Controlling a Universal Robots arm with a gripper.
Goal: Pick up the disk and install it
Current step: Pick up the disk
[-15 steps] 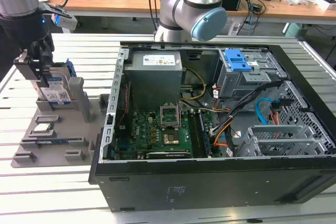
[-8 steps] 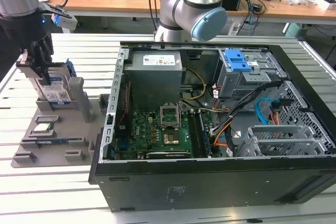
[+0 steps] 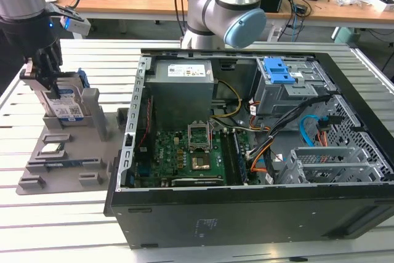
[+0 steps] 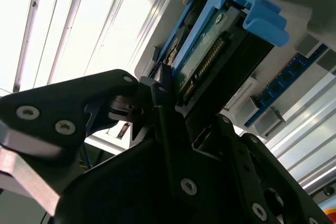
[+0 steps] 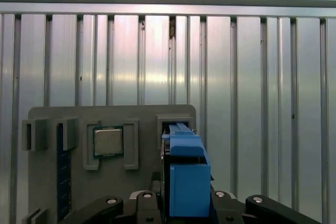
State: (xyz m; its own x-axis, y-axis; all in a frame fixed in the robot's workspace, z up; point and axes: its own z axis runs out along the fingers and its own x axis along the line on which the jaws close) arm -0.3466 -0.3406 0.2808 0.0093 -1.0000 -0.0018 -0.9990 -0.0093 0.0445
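Note:
The disk [image 3: 66, 104] is a silver drive with a white-and-blue label in a blue carrier, standing on edge in the grey holder [image 3: 68, 152] at the exterior view's left. My gripper [image 3: 49, 81] comes down on its top edge, with a dark finger on each side. In the second wrist view the fingers [image 4: 157, 95] press against the end of the disk [image 4: 205, 51]. In the first wrist view the blue carrier of the disk [image 5: 184, 166] sits between the black finger bases of the gripper [image 5: 186, 205]. It looks shut on the disk.
A small square silver chip [image 5: 108, 141] lies in a pocket of the holder beside the disk. The open computer case [image 3: 246, 214] takes up the middle and the exterior view's right, with a grey drive bay and blue latch [image 3: 280, 72] at the back. My arm's joints [image 3: 225, 10] stand behind the case.

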